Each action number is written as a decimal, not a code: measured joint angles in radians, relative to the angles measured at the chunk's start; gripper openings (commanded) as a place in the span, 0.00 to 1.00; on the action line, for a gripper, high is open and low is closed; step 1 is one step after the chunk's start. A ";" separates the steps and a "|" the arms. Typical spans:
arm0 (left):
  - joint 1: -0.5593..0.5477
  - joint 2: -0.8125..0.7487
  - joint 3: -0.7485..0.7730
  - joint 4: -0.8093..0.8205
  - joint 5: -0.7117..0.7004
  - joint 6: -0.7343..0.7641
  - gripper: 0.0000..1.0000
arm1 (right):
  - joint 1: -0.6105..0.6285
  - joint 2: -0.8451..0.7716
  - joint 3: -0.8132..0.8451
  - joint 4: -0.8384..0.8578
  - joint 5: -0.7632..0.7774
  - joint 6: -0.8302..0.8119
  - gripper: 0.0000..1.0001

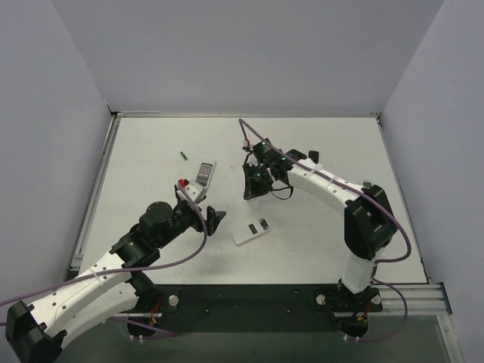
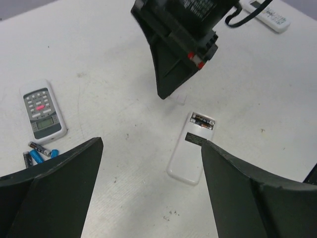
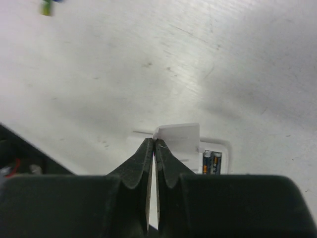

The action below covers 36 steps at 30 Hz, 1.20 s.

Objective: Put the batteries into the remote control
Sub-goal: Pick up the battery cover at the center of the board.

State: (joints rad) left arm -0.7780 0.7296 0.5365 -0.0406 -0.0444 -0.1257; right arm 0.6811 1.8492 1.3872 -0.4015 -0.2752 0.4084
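The remote control lies back up mid-table, its small dark rectangle showing and its battery bay open. Two dark batteries sit side by side in that bay. My right gripper hangs just beyond the remote's open end, shut, with the corner of a thin white battery cover pinched at its tips. The left gripper is wide open and holds nothing, well above the table on the remote's left side. Loose blue and dark batteries lie to the left. A green battery lies farther back.
A white remote with a grey face and dark buttons lies just behind the loose cells. Another white remote lies behind the right arm. Grey walls close in the table on the left, back and right.
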 measured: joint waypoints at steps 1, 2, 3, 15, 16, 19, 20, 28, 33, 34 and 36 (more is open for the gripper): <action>0.000 -0.013 -0.014 0.032 0.004 0.012 0.92 | -0.013 -0.043 -0.003 0.007 -0.041 0.005 0.00; 0.001 -0.027 -0.031 0.066 0.008 0.031 0.92 | -0.031 -0.088 -0.004 0.015 -0.086 0.011 0.00; 0.001 -0.042 -0.048 0.099 0.020 0.051 0.92 | -0.051 -0.129 -0.004 0.024 -0.134 0.015 0.00; 0.000 0.032 -0.089 0.446 0.294 0.416 0.96 | -0.151 -0.375 -0.072 0.228 -0.633 0.170 0.00; 0.001 0.061 -0.078 0.465 0.314 0.431 0.96 | -0.151 -0.377 -0.072 0.240 -0.660 0.180 0.00; 0.001 0.125 -0.058 0.522 0.357 0.470 0.96 | -0.151 -0.387 -0.072 0.261 -0.722 0.202 0.00; 0.001 0.147 -0.051 0.542 0.369 0.481 0.96 | -0.153 -0.393 -0.072 0.268 -0.743 0.210 0.00; -0.002 0.270 -0.005 0.690 0.427 0.496 0.93 | -0.167 -0.447 -0.098 0.314 -0.837 0.255 0.00; -0.006 0.301 -0.004 0.789 0.428 0.465 0.89 | -0.170 -0.457 -0.132 0.385 -0.860 0.308 0.00; -0.006 0.308 -0.003 0.806 0.430 0.456 0.88 | -0.170 -0.457 -0.140 0.398 -0.860 0.318 0.00; -0.006 0.319 -0.001 0.831 0.438 0.440 0.85 | -0.170 -0.457 -0.152 0.415 -0.860 0.334 0.00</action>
State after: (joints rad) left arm -0.7845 1.0485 0.5354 0.7902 0.3935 0.3145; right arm 0.5110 1.3918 1.2354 0.0135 -1.1351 0.7425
